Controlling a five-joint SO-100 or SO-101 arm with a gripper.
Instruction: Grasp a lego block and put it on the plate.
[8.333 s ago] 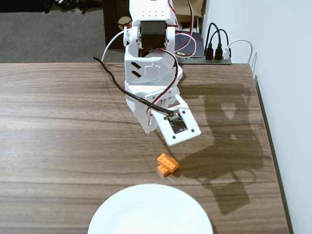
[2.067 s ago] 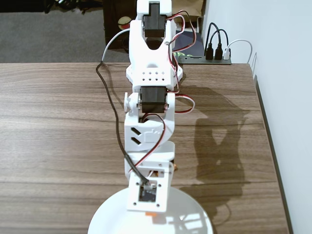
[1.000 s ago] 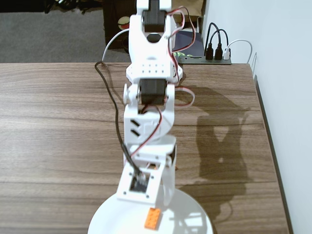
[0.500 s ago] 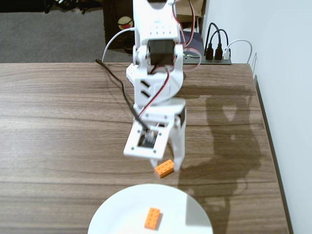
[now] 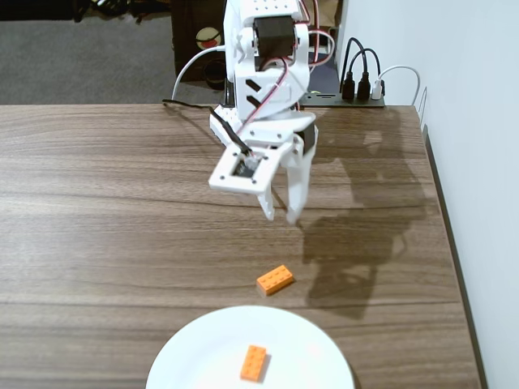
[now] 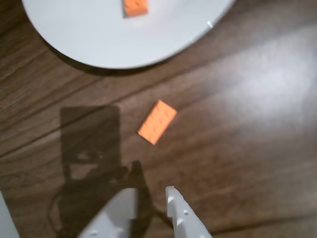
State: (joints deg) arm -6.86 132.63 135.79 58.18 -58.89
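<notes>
The lego block (image 5: 253,362) lies flat on the plate (image 5: 195,356), studs up, roughly at the middle of the visible part of the plate, which sits at the near edge of the table (image 5: 97,211) in the fixed view and is cut off by the lower border. In the wrist view the same block (image 6: 135,7) shows only partly at the top edge, resting on the white plate (image 6: 99,39). A second orange brick (image 5: 275,279) lies on the bare wood just beyond the plate's far rim, apart from it and turned at a slant; the wrist view shows this brick (image 6: 157,122) between the plate and the fingertips, touching neither. The gripper (image 5: 280,215) hangs above the table farther back, well apart from both bricks, its two white fingers spread with a clear gap and nothing between them; in the wrist view the gripper (image 6: 148,199) enters from the lower edge, equally empty. Its shadow falls on the wood to the right in the fixed view. Behind the table's far edge stands a flat electronics box with black and white plugs.
</notes>
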